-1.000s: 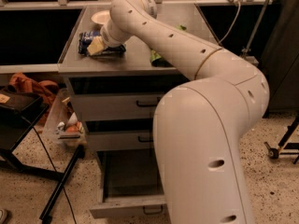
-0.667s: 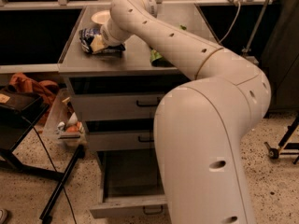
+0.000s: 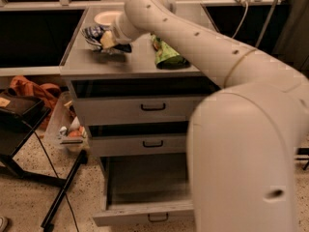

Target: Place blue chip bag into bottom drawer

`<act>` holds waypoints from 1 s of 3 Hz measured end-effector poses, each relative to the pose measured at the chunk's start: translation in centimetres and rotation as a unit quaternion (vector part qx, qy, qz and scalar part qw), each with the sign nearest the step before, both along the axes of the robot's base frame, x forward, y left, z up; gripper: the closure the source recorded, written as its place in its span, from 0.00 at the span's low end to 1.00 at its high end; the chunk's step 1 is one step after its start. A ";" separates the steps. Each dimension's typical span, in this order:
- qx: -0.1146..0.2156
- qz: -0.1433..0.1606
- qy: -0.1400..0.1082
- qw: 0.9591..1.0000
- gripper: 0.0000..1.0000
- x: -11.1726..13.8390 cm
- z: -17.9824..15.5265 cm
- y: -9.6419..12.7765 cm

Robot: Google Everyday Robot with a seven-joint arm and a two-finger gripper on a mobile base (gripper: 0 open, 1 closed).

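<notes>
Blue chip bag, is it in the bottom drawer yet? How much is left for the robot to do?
Done: the deep grey metal bottom drawer stands pulled open. In hand: the robot's gripper holds the crinkly dark blue chip bag just above the grey cabinet top, beside the green snack bag. Left: carry the bag down and drop it into the drawer.

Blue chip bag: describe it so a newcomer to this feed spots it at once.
Find the grey cabinet with three drawers and look at the left of its top. The blue chip bag hangs just above there, in front of a white bowl, with the pincer holding it. It is dark blue and crinkly, unlike the green bag further right.
</notes>
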State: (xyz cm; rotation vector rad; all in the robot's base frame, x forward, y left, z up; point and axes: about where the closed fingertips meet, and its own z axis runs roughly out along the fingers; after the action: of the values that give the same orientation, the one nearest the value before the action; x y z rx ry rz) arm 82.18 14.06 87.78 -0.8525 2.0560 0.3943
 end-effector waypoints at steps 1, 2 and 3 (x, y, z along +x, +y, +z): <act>0.017 0.016 -0.020 1.000 1.00 -3.5 0.2 -2.0; 0.026 0.033 -0.035 0.998 1.00 -6.5 -0.1 -3.1; 0.029 0.055 -0.052 0.997 1.00 -9.3 -0.3 -3.7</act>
State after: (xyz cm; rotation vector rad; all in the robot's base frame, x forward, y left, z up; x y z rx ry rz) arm 72.91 10.37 87.50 -0.9336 1.8978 0.4579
